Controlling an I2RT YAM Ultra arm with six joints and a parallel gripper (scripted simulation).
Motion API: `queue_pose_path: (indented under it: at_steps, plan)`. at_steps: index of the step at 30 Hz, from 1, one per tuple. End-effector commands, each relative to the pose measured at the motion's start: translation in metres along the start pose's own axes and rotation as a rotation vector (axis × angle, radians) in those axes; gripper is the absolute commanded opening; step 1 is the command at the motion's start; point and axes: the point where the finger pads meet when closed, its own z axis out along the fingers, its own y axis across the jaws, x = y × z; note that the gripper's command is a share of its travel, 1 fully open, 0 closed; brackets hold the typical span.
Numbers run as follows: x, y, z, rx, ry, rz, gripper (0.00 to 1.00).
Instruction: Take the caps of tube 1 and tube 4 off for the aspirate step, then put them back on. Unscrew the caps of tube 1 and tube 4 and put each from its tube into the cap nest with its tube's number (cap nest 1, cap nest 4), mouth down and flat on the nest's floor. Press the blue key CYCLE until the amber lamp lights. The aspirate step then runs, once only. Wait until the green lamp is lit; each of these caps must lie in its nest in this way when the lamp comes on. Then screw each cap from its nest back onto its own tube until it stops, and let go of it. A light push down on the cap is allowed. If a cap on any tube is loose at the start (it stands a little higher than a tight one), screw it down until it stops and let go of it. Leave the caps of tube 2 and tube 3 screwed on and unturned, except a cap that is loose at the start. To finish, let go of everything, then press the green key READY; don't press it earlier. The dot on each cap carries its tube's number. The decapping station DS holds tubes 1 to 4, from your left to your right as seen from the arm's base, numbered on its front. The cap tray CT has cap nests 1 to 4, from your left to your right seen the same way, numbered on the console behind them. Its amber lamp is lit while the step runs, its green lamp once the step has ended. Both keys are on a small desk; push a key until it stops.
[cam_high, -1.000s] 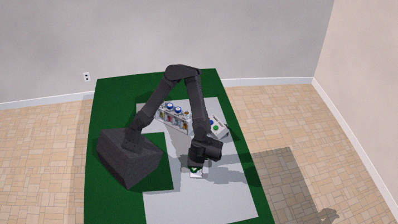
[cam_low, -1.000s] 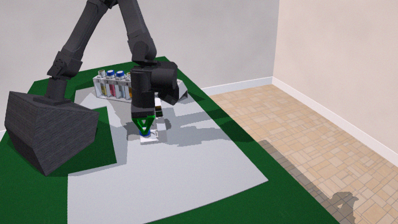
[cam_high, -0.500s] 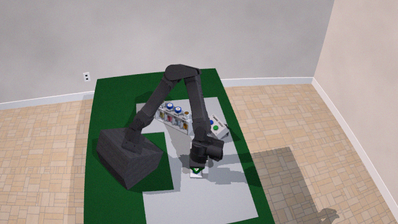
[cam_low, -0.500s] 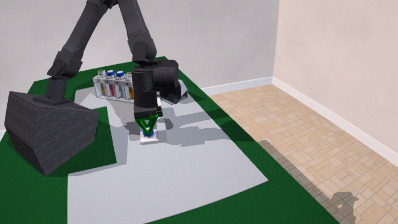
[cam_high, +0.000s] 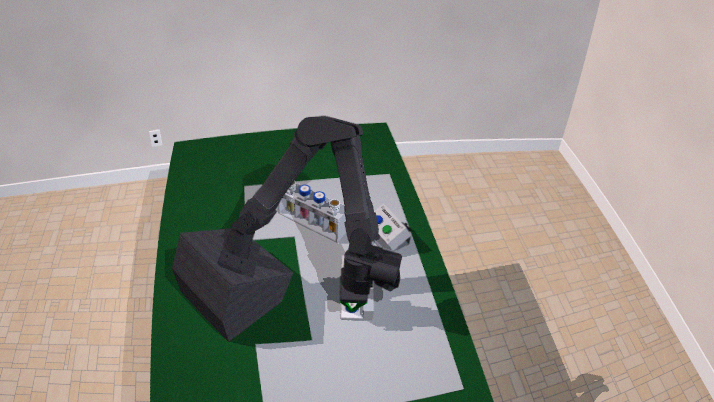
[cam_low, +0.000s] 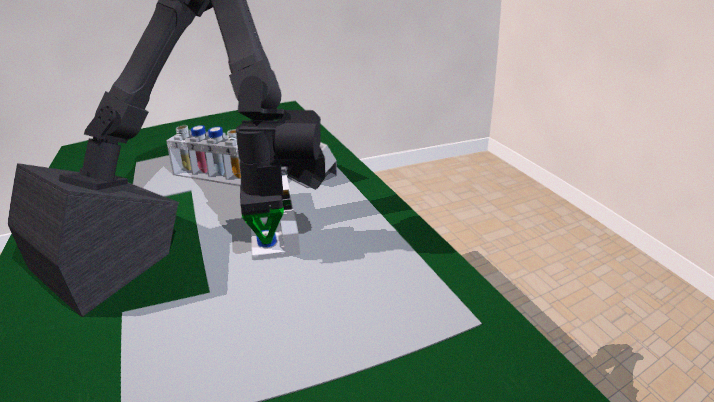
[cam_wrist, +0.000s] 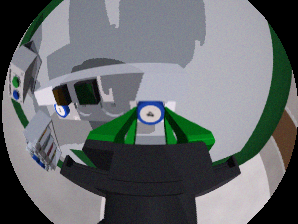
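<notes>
My gripper (cam_low: 265, 239) points straight down and is shut on a blue cap (cam_wrist: 150, 115) with a white dot. It holds the cap low over the end nest of the white cap tray (cam_low: 267, 248), the end farthest from the rack. I cannot tell whether the cap touches the nest floor. Another blue cap (cam_wrist: 61, 110) lies in a nest at the tray's other end. In the tube rack (cam_low: 205, 152), the two end tubes, tube 1 (cam_low: 182, 131) and tube 4 (cam_high: 334, 203), stand open. The two middle tubes (cam_high: 303, 189) (cam_high: 319, 196) carry blue caps.
The small desk (cam_high: 391, 231) with the blue key (cam_high: 379, 219) and the green key (cam_high: 386, 229) stands right of the rack. The tray's console (cam_wrist: 85, 91) shows dark windows. The arm's dark base block (cam_high: 230, 280) sits to the left.
</notes>
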Motion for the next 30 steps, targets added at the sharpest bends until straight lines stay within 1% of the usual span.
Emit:
queue_pose_path:
  at_steps: [1, 15, 16, 30]
  plan:
    - [-0.0042, -0.0016, -0.0012, 0.006, -0.016, -0.004, 0.0]
    - [-0.0044, -0.0016, 0.0033, 0.006, -0.016, -0.004, 0.0]
    - [-0.0044, -0.0016, 0.0032, 0.006, -0.016, -0.004, 0.47]
    - [-0.0044, -0.0016, 0.0032, 0.006, -0.016, -0.004, 0.47]
